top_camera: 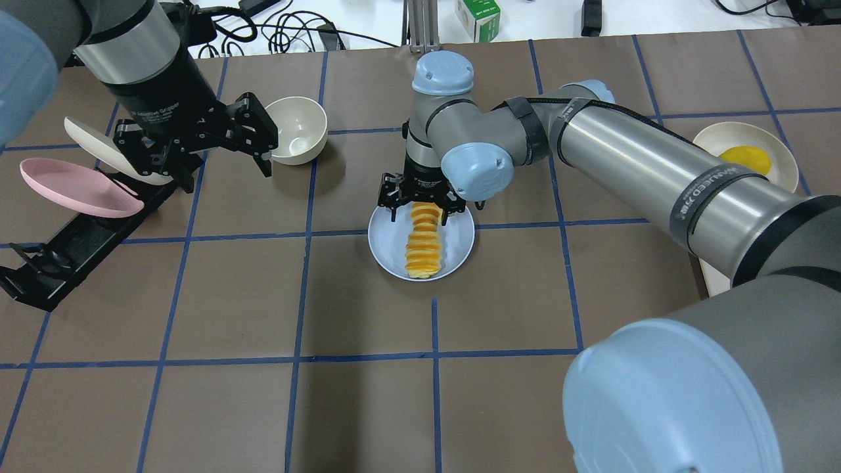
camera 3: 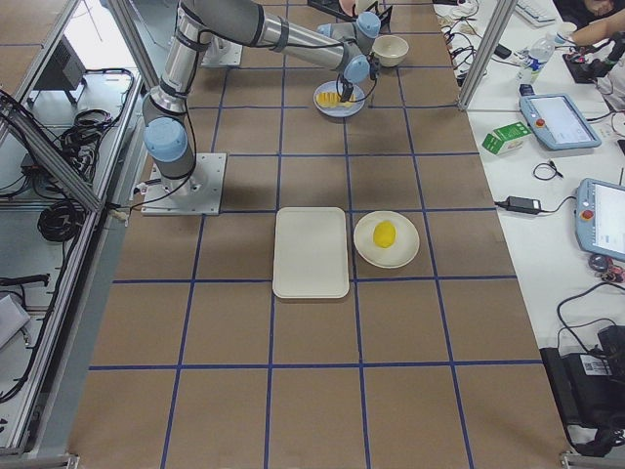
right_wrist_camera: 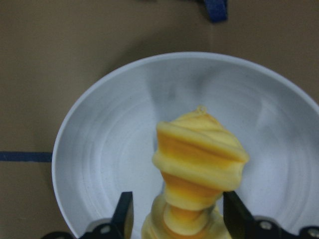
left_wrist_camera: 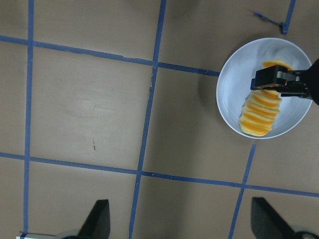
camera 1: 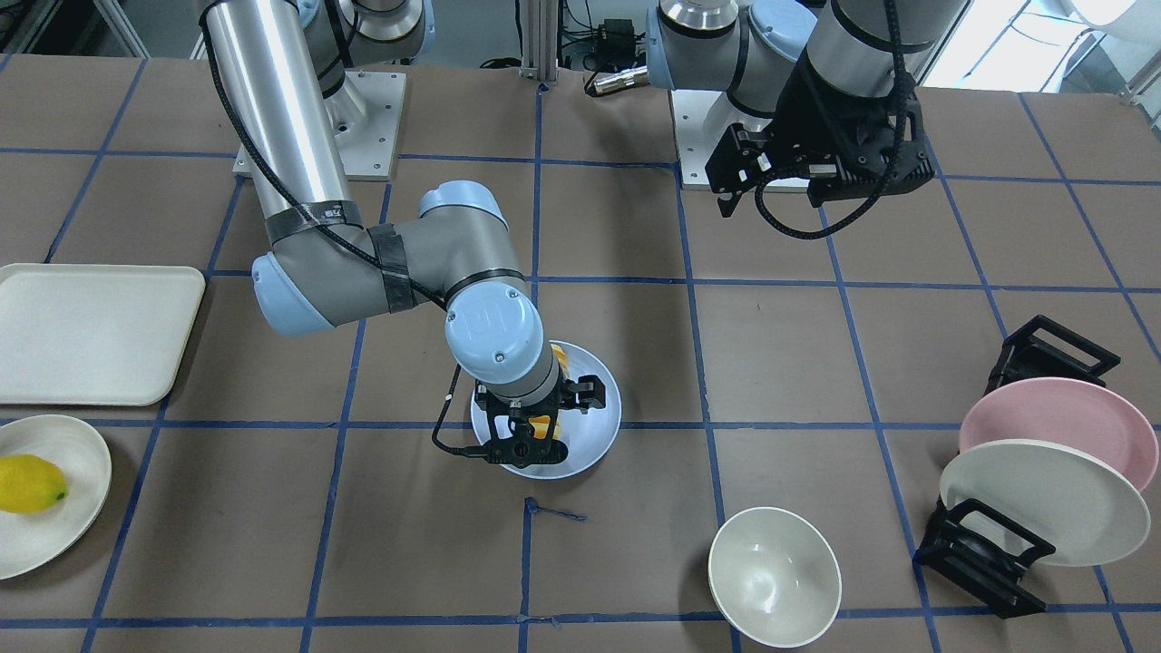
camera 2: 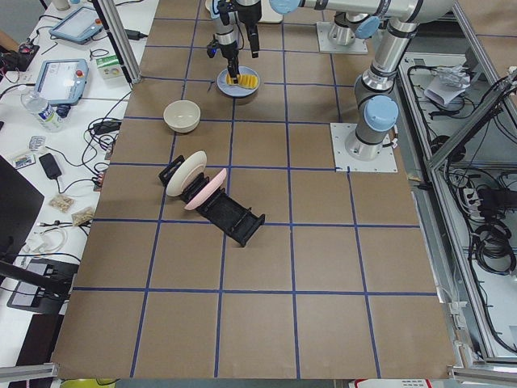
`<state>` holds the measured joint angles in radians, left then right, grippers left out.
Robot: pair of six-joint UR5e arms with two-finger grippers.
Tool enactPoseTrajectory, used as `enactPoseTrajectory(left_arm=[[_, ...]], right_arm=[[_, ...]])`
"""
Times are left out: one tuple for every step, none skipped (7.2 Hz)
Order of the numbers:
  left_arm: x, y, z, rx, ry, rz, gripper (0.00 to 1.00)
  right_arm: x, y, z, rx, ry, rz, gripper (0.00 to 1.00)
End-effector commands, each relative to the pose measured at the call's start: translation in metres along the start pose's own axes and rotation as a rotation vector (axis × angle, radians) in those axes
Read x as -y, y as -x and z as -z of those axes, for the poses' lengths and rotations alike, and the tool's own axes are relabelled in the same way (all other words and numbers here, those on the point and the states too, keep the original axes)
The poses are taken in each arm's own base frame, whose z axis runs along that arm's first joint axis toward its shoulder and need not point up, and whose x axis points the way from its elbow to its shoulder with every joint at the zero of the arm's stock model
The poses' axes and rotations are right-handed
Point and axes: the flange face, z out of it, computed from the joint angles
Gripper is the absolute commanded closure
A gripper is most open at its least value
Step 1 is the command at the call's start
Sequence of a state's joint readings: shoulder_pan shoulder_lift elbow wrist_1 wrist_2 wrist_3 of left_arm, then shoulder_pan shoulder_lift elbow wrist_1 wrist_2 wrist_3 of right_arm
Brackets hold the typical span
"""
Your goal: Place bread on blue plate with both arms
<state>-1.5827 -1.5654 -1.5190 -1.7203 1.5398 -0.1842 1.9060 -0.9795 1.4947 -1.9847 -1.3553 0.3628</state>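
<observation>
The blue plate (top_camera: 387, 238) sits mid-table, also in the front view (camera 1: 600, 426). The bread (top_camera: 422, 246) lies lengthwise on it, orange-yellow and ridged. My right gripper (top_camera: 420, 214) points straight down over the plate's far side and is open over the bread's far end. In the right wrist view the fingers (right_wrist_camera: 124, 219) flank the bread (right_wrist_camera: 199, 159) above the plate (right_wrist_camera: 99, 149). My left gripper (top_camera: 257, 135) hangs open and empty, high above the table to the left. Its wrist view shows the plate (left_wrist_camera: 232, 94) and bread (left_wrist_camera: 259, 117) from a distance.
A white bowl (top_camera: 299, 128) stands beside the left gripper. A black rack (top_camera: 79, 223) holds a pink plate (top_camera: 72, 187) and a cream plate (camera 1: 1043, 499). A cream tray (camera 1: 91, 331) and a lemon (camera 1: 32, 483) on a cream plate are on the robot's right.
</observation>
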Motion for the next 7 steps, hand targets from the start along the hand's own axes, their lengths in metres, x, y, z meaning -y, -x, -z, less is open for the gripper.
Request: enactPoseTrajectory(left_arm=[[0.000,0.001,0.001,0.001,-0.002,0.001,0.00],[0.000,0.002,0.001,0.003,-0.002,0.001,0.00],[0.000,0.002,0.001,0.002,-0.004,0.002,0.00],[0.000,0.002,0.001,0.002,-0.004,0.002,0.00],[-0.001,0.002,0.002,0.002,-0.005,0.002,0.00],[-0.001,0.003,0.002,0.004,-0.006,0.002,0.00],[-0.001,0.003,0.002,0.005,-0.007,0.002,0.00]], right_arm=[[0.002,-0.021,0.057,-0.054,-0.017,-0.019,0.00],[-0.003,-0.048,0.103,-0.069,-0.025,-0.066,0.00],[-0.011,-0.080,0.150,-0.064,-0.040,-0.118,0.00],[-0.034,-0.104,0.194,-0.073,-0.063,-0.086,0.00],[-0.059,-0.131,0.225,-0.127,-0.045,-0.106,0.00],[-0.076,-0.150,0.256,-0.147,-0.074,-0.128,0.00],[-0.091,-0.159,0.276,-0.151,-0.099,-0.130,0.00]])
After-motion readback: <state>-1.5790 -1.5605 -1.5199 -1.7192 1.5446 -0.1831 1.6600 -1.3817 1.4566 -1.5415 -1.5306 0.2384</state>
